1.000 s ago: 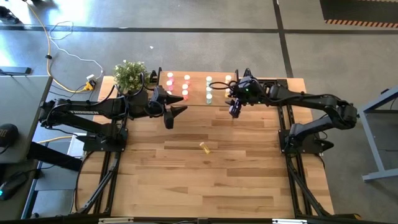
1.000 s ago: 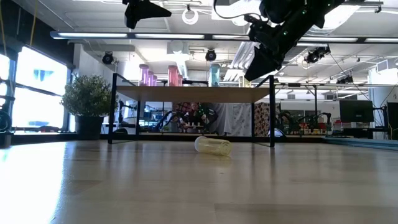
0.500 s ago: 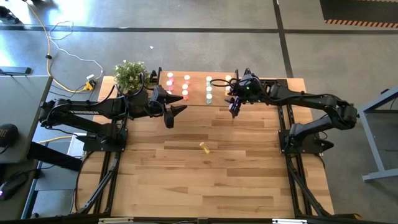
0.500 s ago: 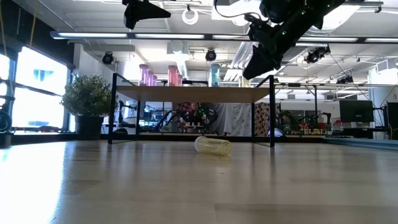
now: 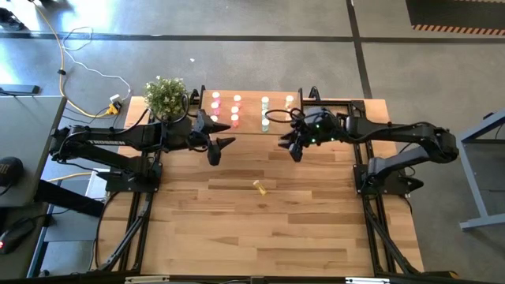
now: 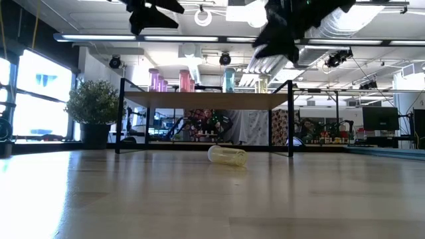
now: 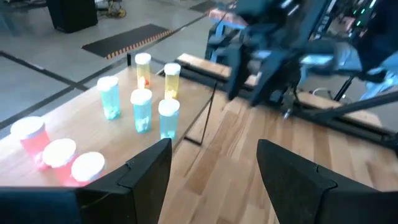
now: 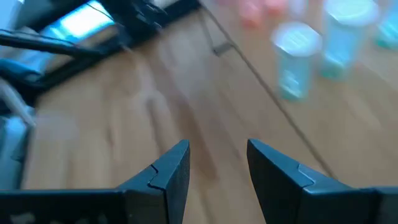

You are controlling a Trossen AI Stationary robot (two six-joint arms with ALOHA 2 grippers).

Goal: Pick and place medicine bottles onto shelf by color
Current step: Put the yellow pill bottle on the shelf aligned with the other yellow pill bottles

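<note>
Capped medicine bottles (image 5: 237, 109) stand in rows on the shelf (image 5: 278, 128) at the tabletop's (image 5: 260, 229) far edge, pink ones left, pale blue and yellow right. One yellowish bottle (image 5: 259, 186) lies on its side mid-tabletop. Just before the shelf, the right pincer (image 5: 293, 147) hovers, fingers apart, empty. The left pincer (image 5: 218, 148) hangs nearby, partly open, empty.
</note>
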